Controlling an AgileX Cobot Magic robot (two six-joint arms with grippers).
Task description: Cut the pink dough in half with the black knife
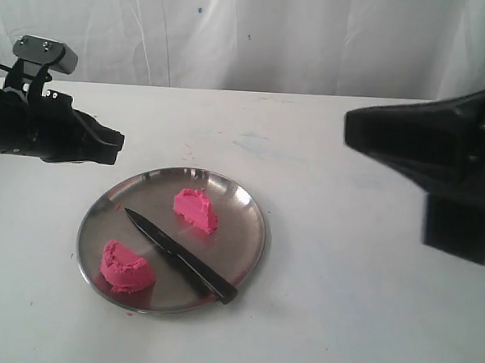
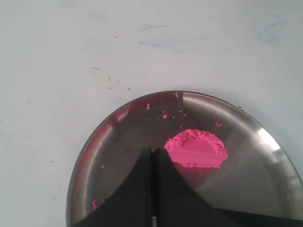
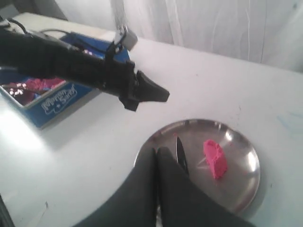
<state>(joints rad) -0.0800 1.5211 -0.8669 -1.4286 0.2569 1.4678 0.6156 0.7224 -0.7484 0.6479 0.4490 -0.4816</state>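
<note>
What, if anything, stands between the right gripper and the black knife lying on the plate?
Nothing visible. The right gripper, jaws shut, hangs beside the plate; only open air separates it from the black knife, which lies between the two dough halves.

Exterior looks down; wrist views share plate (image 1: 241, 231)

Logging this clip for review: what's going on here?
The pink dough is already cut into two halves, the second nearer the camera, both on the steel plate. The black knife lies between them with nothing holding it. The left end effector and right end effector are shut, empty, off to either side of the plate.
</note>
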